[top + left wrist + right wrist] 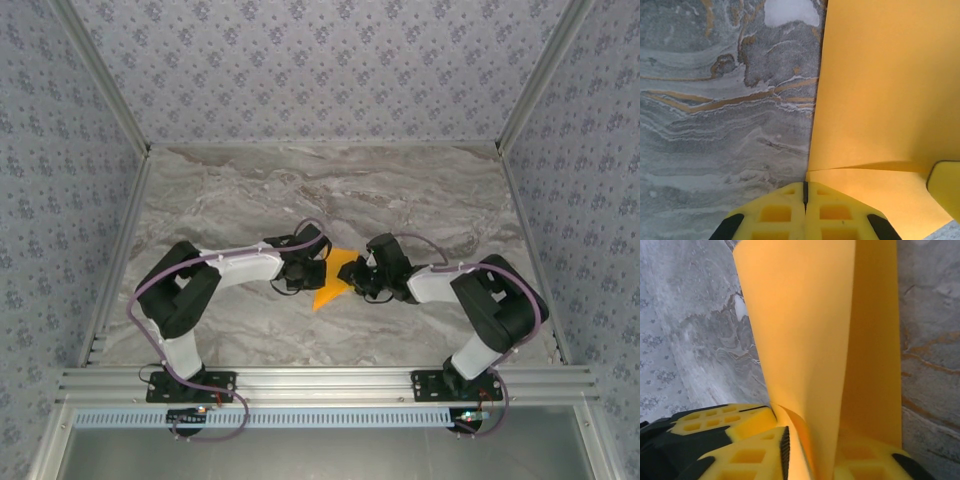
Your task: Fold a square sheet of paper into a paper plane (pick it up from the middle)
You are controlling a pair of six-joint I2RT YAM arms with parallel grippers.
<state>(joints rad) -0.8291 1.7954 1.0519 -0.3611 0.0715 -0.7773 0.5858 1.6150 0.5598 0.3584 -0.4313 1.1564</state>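
Right wrist – right gripper (812, 440) closes on orange paper (800, 315); left gripper (805, 192) closed at its edge

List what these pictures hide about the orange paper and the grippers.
Top view: outline of the orange paper, covered on both sides by the left gripper and right gripper.
Left wrist view: the paper's far edges, cut off by the frame.
Right wrist view: whether the right gripper pinches the paper; its raised fold covers the gap.
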